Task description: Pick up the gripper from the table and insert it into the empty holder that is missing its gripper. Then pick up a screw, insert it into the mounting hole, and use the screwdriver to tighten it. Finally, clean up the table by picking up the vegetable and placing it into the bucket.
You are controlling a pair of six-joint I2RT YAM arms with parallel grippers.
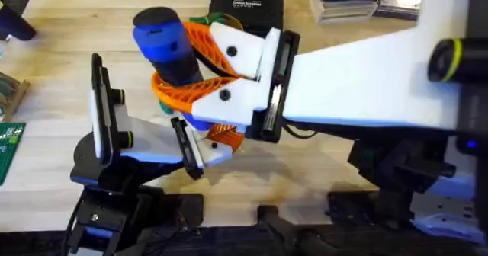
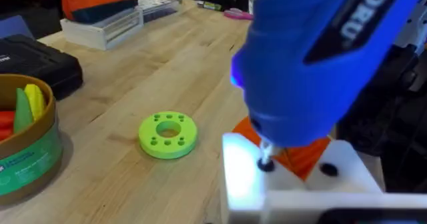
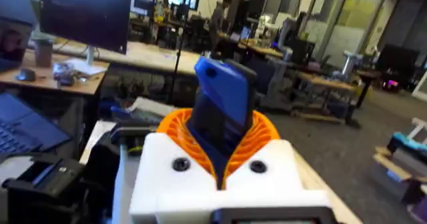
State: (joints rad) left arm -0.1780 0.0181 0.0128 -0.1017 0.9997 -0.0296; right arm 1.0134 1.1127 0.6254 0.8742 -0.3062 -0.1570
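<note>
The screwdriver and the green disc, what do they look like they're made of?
Screwdriver: likely smooth molded plastic, glossy blue with raised lettering, plus a slim shiny metal tip. Green disc: probably matte plastic, uniform bright green with a neat ring of holes; possibly 3D-printed.

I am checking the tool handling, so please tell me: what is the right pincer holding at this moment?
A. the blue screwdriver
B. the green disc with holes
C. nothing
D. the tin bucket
A: in the right wrist view the right pincer has its orange ribbed pads closed around the blue screwdriver, and the overhead view shows the same grip.
</note>
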